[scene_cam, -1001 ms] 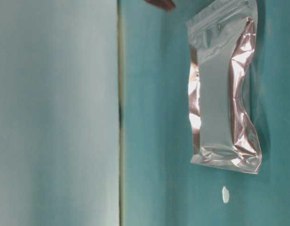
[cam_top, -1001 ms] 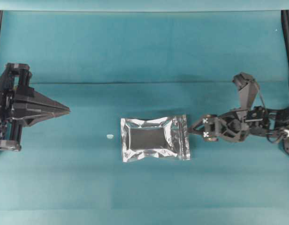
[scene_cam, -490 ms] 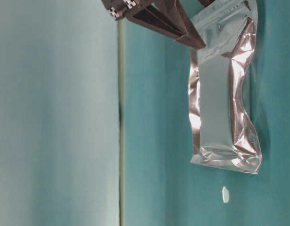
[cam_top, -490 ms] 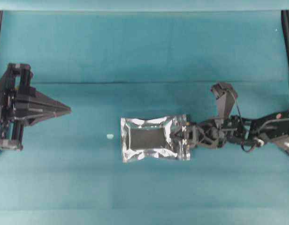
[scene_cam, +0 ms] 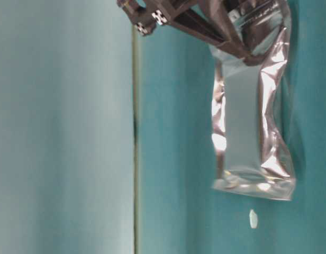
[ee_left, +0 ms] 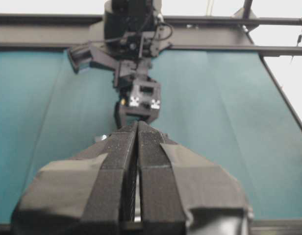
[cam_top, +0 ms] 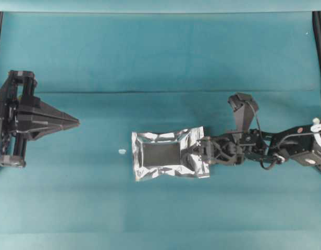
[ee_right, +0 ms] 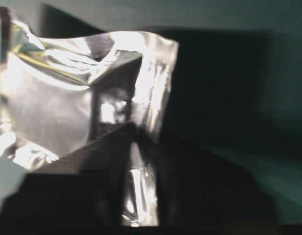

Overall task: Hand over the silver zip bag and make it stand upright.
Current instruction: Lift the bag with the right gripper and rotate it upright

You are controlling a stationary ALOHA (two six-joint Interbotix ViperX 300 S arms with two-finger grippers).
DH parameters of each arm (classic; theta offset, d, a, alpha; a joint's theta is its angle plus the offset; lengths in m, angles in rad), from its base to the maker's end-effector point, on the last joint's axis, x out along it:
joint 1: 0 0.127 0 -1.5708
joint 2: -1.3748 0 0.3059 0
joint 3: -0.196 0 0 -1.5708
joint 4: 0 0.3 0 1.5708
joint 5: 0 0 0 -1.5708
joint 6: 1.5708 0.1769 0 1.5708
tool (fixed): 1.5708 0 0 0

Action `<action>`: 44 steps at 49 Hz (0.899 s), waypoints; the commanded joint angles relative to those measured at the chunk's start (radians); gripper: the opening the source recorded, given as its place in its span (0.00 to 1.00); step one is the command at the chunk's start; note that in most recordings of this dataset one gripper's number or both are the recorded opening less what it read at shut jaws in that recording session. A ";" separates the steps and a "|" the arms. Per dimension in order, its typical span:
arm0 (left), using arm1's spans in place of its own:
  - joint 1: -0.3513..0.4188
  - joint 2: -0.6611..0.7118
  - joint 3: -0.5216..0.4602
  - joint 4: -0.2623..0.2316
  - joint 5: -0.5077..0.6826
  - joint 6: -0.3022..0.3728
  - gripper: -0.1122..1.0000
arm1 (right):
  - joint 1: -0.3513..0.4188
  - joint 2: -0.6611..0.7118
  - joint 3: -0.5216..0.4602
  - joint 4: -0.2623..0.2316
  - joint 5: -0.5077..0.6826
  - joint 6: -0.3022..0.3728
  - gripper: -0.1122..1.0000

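Overhead view shows the right gripper (cam_top: 200,153) clamped on the zip edge of the silver zip bag (cam_top: 165,155), which lies flat near the middle of the table (cam_top: 150,52). The left gripper (cam_top: 72,122), jaws together, waits near the left edge. A clean lift probably needs a firm pinch before raising, keeping the foil from slipping.

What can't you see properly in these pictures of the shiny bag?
- Left wrist view: silver zip bag almost wholly hidden behind the shut left gripper.
- Table-level view: bag's top edge covered by the right gripper.
- Right wrist view: blurred and dark.
- White speck: too small to identify.
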 commanded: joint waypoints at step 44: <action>0.002 0.002 -0.017 0.002 -0.005 0.002 0.09 | -0.189 -0.391 -0.302 -0.132 0.856 -0.643 0.12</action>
